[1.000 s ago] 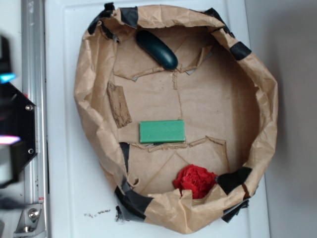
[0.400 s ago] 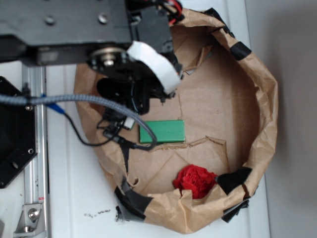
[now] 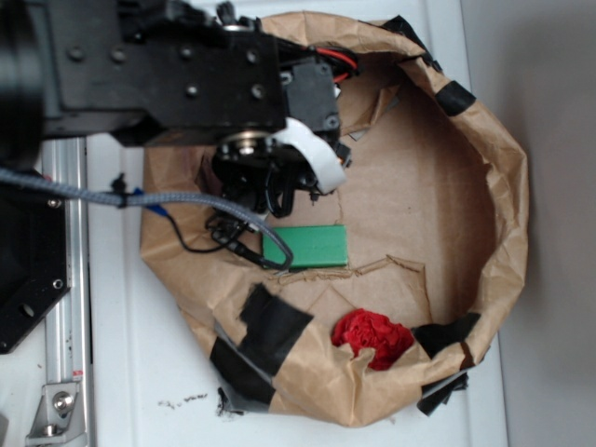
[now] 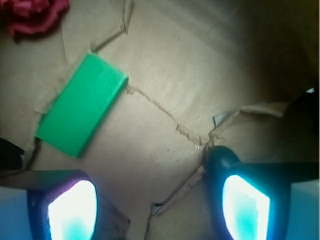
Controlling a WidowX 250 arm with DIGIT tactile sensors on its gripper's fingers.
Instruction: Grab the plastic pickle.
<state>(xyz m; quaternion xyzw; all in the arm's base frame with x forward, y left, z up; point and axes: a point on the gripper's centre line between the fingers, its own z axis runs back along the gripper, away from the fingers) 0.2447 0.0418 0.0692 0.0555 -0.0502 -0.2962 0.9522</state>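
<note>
- The gripper [image 4: 157,200] hangs over the paper-lined basin [image 3: 484,140], jaws spread wide and empty, ready to straddle a target.
- The pickle [image 4: 220,156] shows only as a dark rounded end just behind the right finger [image 4: 245,205]; the arm [image 3: 168,65] hides it in the exterior view.
- The green block [image 4: 80,111] and red wad [image 3: 372,337] lie apart from the jaws.

One pickle [image 4: 220,159], one green block [image 3: 305,247].

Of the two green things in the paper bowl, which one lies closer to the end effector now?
The dark green pickle: in the wrist view it touches the right finger, while the bright green block lies apart, farther up the floor.
</note>
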